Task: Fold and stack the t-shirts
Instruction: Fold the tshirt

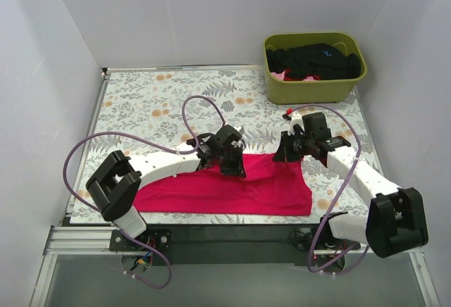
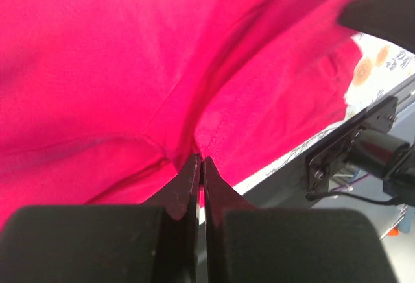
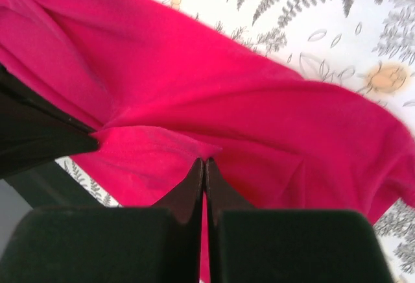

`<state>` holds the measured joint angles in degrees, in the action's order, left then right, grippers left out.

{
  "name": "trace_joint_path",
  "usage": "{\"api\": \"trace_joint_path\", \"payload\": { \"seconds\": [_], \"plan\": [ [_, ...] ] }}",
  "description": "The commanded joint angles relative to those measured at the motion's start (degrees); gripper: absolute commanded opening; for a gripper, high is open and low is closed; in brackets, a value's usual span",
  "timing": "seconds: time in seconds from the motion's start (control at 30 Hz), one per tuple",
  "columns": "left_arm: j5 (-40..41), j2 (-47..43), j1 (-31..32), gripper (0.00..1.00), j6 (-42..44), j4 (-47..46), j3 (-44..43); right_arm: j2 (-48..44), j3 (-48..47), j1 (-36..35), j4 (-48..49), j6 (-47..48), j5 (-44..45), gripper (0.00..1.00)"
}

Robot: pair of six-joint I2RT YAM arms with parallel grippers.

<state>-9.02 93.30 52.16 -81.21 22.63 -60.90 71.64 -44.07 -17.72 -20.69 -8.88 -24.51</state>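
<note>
A crimson-red t-shirt [image 1: 232, 196] lies spread across the near part of the table, wider than it is deep. My left gripper [image 1: 236, 168] is in from the shirt's far edge, a little right of middle. In the left wrist view it [image 2: 200, 159] is shut, pinching a fold of the red cloth [image 2: 130, 69]. My right gripper [image 1: 287, 153] is at the far edge's right part. In the right wrist view it [image 3: 204, 161] is shut on a hemmed corner of the cloth [image 3: 259, 121], lifted a little. Black t-shirts [image 1: 313, 60] are heaped in a bin.
The olive-green bin [image 1: 313, 92] stands at the table's back right corner, with a bit of pink cloth among the black. The fern-patterned table [image 1: 155, 103] is bounded by white walls on three sides. The shirt's near hem lies close to the front edge.
</note>
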Motion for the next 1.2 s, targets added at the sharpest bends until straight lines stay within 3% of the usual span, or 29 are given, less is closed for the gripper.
{"api": "trace_joint_path", "payload": {
  "seconds": [0.0,0.4,0.43,0.47,0.5,0.6,0.7,0.73,0.83,0.97,1.0,1.17],
  "plan": [
    [-1.79,-3.12,1.1,0.0,-1.14,0.92,2.28,-4.91,3.81,-0.3,-3.65,-2.53,-2.38,0.01],
    [-0.39,-1.71,5.32,0.09,-3.51,0.92,4.57,-13.8,15.77,-0.48,-5.59,-7.28,-4.66,0.01],
    [0.22,-2.5,5.23,0.11,-3.78,0.83,4.91,-14.15,16.3,-0.57,-5.68,-7.37,-5.28,0.06],
    [0.75,-2.85,5.32,0.14,-4.3,0.92,5.18,-14.42,16.48,-0.65,-5.94,-7.55,-5.46,0.09],
    [1.45,-3.47,5.32,0.26,-4.66,0.92,5.44,-14.94,16.65,-0.65,-6.12,-7.38,-5.55,0.11],
    [4.17,-5.58,5.23,0.33,-6.15,1.1,6.76,-15.47,16.92,-0.57,-7.69,-6.85,-6.6,0.22],
    [8.04,-8.56,5.23,0.51,-8.6,2.24,7.9,-15.82,16.66,-0.74,-9.71,-5.62,-8.97,0.29],
    [10.14,-9.44,5.23,0.59,-9.14,3.55,8.08,-15.91,15.96,-0.74,-11.64,-5.01,-8.28,0.29],
    [17.17,-13.92,4.36,0.66,-11.25,7.49,8.17,-17.93,11.83,-0.57,-13.06,-4.21,0.47,0.34],
    [23.34,-20.24,-2.05,0.69,-12.57,12.6,9.75,-18.55,6.03,3.54,-11.93,-4.47,11.32,0.41],
    [23.69,-21.56,-6.5,0.7,-12.4,13.22,10.45,-17.68,5.15,4.78,-11.05,-4.21,11.59,0.41],
    [22.64,-28.43,-21.11,0.7,-7.76,12.71,15.9,-12.93,3.56,12.51,-2.01,-5.79,2.91,0.43]
  ]
}}
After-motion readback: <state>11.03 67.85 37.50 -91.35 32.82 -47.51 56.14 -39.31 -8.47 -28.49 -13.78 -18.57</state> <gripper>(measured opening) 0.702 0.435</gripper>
